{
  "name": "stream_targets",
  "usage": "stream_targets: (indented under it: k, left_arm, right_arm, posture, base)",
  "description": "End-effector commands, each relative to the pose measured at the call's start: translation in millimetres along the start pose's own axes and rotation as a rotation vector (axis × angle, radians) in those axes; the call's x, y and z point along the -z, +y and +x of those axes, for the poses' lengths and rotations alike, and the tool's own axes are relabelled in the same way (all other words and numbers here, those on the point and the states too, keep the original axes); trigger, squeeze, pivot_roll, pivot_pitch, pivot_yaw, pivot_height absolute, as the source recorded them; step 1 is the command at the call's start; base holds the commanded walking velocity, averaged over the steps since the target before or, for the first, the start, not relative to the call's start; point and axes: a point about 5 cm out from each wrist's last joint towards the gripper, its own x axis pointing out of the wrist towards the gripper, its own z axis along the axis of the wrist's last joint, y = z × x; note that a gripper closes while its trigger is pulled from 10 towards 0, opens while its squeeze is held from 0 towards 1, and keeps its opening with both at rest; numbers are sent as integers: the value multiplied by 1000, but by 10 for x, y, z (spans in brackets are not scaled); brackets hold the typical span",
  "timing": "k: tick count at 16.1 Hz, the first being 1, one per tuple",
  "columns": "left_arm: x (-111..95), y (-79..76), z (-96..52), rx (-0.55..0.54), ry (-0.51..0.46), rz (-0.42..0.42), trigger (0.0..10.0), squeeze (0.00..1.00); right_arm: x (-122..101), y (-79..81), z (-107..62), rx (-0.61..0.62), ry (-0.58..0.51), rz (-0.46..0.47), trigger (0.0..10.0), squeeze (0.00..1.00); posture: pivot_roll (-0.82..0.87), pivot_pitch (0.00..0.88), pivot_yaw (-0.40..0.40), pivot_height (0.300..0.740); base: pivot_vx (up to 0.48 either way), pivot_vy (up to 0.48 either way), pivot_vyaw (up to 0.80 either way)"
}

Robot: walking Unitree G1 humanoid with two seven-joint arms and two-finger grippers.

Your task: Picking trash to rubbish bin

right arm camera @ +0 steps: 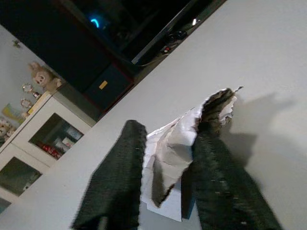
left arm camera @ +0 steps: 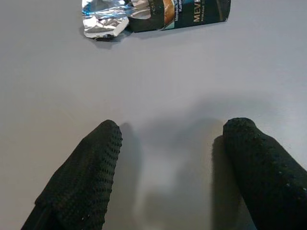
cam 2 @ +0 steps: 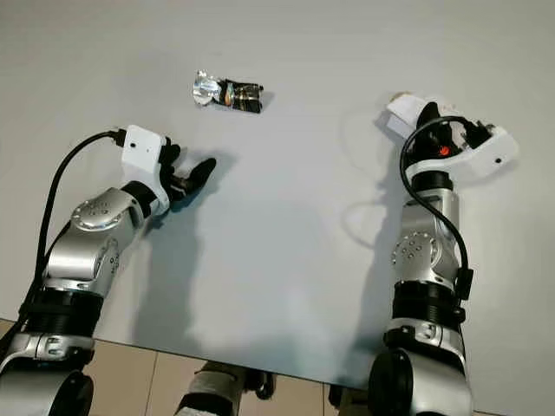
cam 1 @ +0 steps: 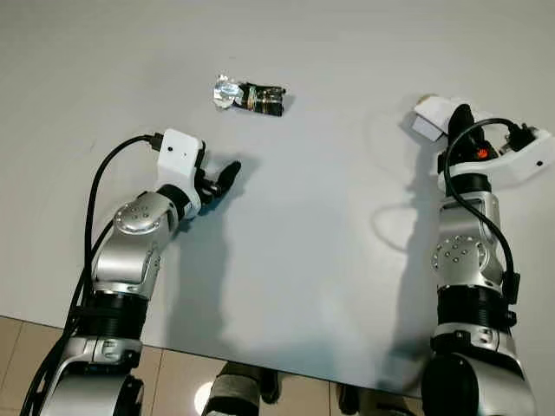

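A crumpled foil and dark snack wrapper lies on the white table, toward the far side. My left gripper hovers low over the table a short way in front of it, open and holding nothing. In the left wrist view the wrapper lies beyond the two spread fingertips. At the right, my right gripper is shut on a torn piece of white paper. In the right wrist view the paper is pinched between the black fingers, just above the table.
The table's near edge runs across the bottom, with beige floor tiles and my feet below it. The right wrist view shows a dark cabinet and a white glass-door cupboard beyond the table.
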Motion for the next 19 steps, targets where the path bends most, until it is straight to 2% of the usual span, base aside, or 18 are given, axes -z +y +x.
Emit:
stream_targets:
  k: [1,4,6,7,8,9,10,14,16,19]
  left_arm:
    - [21,-6,-5,6,12,5,10000,0]
    - [14,-15,17,8,8,5,10000,0]
    - [5,-31,37,11,6,5,10000,0]
    - [-2,-58,53,17,0,-8,10000,0]
    - [-11,-88,65,25,-5,-26,10000,0]
    - [-16,-101,69,29,-8,-34,10000,0]
    - [-12,-183,116,42,-18,-54,10000,0]
    - [55,-419,231,72,-35,-120,10000,0]
    - [79,-529,277,84,-43,-152,10000,0]
    - [68,-587,330,82,-60,-171,10000,0]
  right_arm:
    - [112,31,-66,-4,46,-20,0,0]
    - [79,137,-64,-38,29,-43,0,0]
    - [62,145,-61,-43,26,-52,0,0]
    - [54,119,-82,-36,32,-103,0,0]
    - [53,103,-103,-32,40,-153,3804,0]
    - [53,99,-112,-31,43,-176,3804,0]
    - [48,70,-167,-27,58,-287,10000,0]
    - [-43,80,-352,-47,57,-471,10000,0]
    - [-42,42,-433,-39,75,-527,10000,0]
    - [-65,47,-483,-43,83,-588,10000,0]
  posture:
    - [441,320,144,740]
    - [438,314,146,740]
    - [434,309,145,740]
    - [424,301,144,740]
    - [415,296,141,740]
    - [415,296,141,740]
    - [377,279,123,740]
    - [277,235,72,740]
    - [248,218,59,740]
    - [231,202,48,740]
  base:
    - [0,0,0]
    - [0,0,0]
    - [0,0,0]
    - [0,0,0]
    - [0,0,0]
    - [0,0,0]
    - [0,0,0]
    - [0,0,0]
    - [0,0,0]
    - [0,0,0]
